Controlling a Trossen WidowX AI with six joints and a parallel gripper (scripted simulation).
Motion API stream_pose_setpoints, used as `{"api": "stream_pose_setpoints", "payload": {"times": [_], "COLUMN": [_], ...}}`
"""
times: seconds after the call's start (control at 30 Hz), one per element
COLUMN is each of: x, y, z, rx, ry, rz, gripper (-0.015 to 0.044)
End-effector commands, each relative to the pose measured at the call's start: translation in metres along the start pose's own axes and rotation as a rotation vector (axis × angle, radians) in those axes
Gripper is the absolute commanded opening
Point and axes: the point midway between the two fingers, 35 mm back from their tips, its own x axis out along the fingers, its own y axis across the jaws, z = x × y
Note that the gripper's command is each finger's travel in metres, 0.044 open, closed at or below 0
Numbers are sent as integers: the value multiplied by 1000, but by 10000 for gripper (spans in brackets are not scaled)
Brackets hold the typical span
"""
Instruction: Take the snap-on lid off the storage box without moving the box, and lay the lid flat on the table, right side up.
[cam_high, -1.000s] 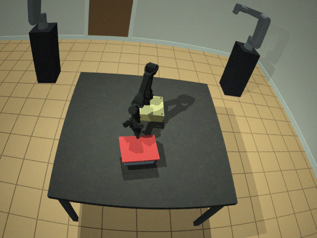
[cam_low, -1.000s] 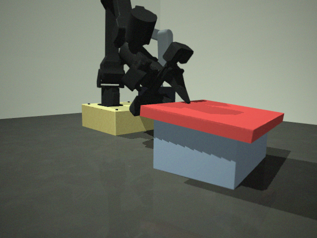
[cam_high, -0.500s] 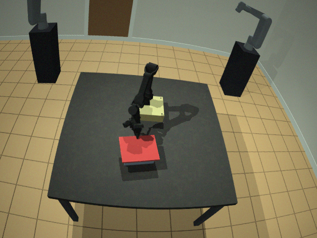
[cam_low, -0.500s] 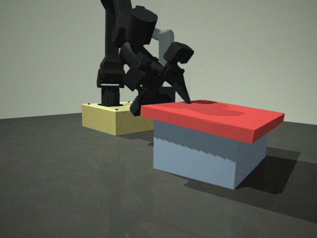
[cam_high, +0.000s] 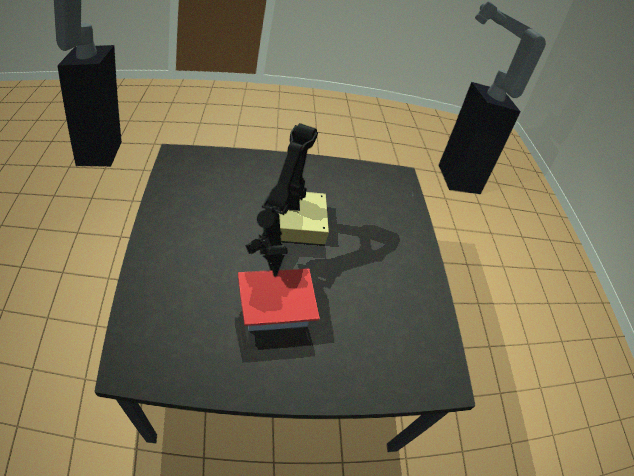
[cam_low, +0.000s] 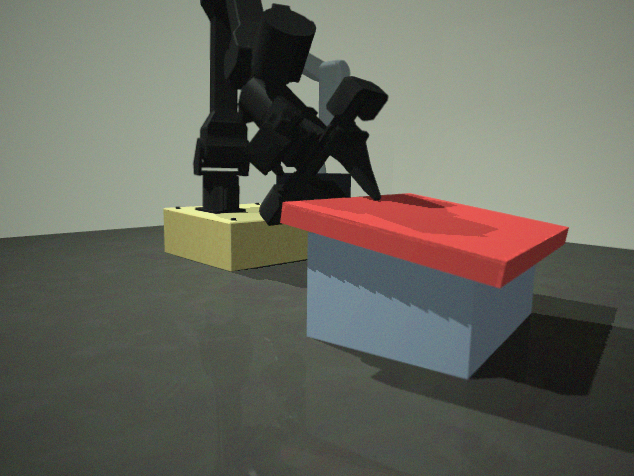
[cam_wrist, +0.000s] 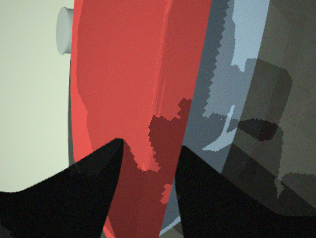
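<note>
The red lid (cam_high: 279, 302) (cam_low: 527, 233) (cam_wrist: 120, 75) lies over the blue-grey storage box (cam_high: 279, 325) (cam_low: 389, 317) (cam_wrist: 250, 30), right side up. In the exterior view it tilts slightly, its arm-side edge a little higher than its far edge. The box stands on the dark table (cam_high: 179, 358) (cam_low: 153, 384). My gripper (cam_high: 276, 273) (cam_low: 375, 201) (cam_wrist: 149, 150) is shut on the lid's arm-side edge. One fingertip presses on the top face and the other is on the underside, hidden in the exterior view. Whether the lid's far edge still touches the box's rim cannot be told.
The yellow base block (cam_high: 307, 235) (cam_low: 197, 240) under my arm stands behind the lid and box. Two grey arms on black pedestals (cam_high: 92, 112) (cam_high: 476, 138) stand on the floor beyond the table. The table's front edge lies beyond the box, away from my base.
</note>
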Motion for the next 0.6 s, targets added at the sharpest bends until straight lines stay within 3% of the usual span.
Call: {"api": "stream_pose_setpoints", "payload": {"times": [0.0,0.57], "x": [-4,-15], "y": [8,29], "z": [1,1], "rx": [0,0], "ry": [-2,-2], "rz": [7,7], "gripper": [0,0]}}
